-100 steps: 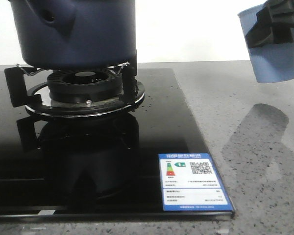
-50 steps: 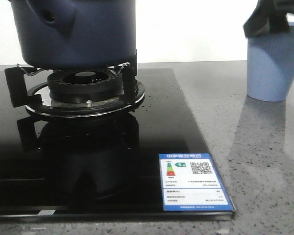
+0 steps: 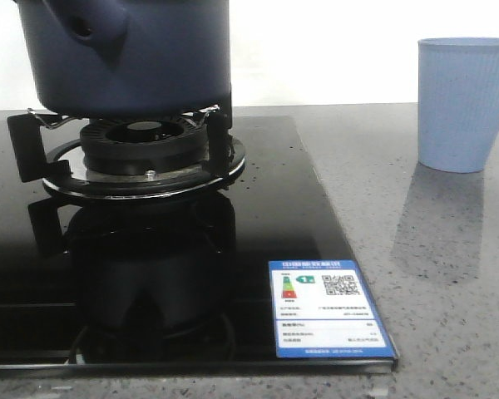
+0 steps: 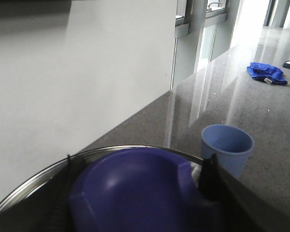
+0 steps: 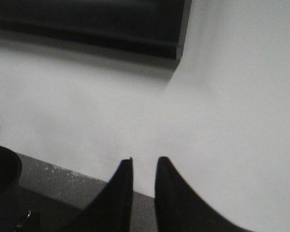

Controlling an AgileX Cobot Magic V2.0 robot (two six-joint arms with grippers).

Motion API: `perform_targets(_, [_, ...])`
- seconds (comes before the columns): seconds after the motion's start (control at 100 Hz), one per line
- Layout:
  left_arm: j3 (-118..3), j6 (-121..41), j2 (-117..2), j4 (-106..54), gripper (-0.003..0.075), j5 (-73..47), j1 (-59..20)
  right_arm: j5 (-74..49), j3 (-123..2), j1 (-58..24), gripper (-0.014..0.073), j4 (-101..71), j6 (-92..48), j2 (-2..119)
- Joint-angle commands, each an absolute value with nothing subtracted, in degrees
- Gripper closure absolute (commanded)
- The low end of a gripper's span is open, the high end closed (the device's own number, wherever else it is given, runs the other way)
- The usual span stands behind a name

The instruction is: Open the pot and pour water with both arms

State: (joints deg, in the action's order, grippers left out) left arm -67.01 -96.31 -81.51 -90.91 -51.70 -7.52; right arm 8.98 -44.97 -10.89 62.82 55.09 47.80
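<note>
**Cup down, lid aloft, fingers empty on the right**

The pot (image 3: 125, 54) sits on the burner (image 3: 141, 150) of a black glass hob (image 3: 258, 216), at the left of the front view. Its top is cropped there, so whether it is open cannot be read from that view. The cup (image 3: 466, 104) stands upright on the grey desk (image 3: 449, 274), well apart from the pot and off the glass. Nothing grips it.

In the left wrist view the left fingers (image 4: 210, 176) straddle a rounded blue knob on what looks like the lid (image 4: 135, 188), with a steel rim arcing around it. They appear closed on the knob, though the contact itself sits low in the picture and partly out of it. The right fingers (image 5: 144, 193) are nearly together with a thin gap and nothing between them, pointing at the wall.

Risks from here, as I judge them:

- The lid hangs on a smooth domed knob; a tilt or a quick swing could let it slip and drop onto the pot rim or the glass.
- If the lid must go back, a skewed descent could catch the rim and shove the pot on its wire supports.
- The cup stands close to the right arm's likely path; a low sweep could tip it.
</note>
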Motion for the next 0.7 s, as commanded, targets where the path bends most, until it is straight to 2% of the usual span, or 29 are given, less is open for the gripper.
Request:
perform_targets(0.0, [-68.76, -97.61, -81.16, -95.99, 0.0438, -53.45, -8.88, 11.11, -47.08, -10.59, 0.0659, 62.33, 55.20, 44.46])
perform_targets(0.51, [-68.76, -98.94, -83.65, -95.13, 0.0431, -50.80, -8.68, 10.46, -47.08, -10.59, 0.0660, 62.33, 55.20, 39.68])
perform_targets(0.58, [-68.76, -98.94, -83.65, -95.13, 0.0372, -50.80, -8.68, 10.46, -47.08, -10.59, 0.0660, 62.33, 55.20, 39.68])
perform_targets(0.69, [-68.76, -98.94, -83.65, -95.13, 0.0172, -50.22, -8.68, 10.46, -47.08, -10.59, 0.0660, 62.33, 55.20, 39.68])
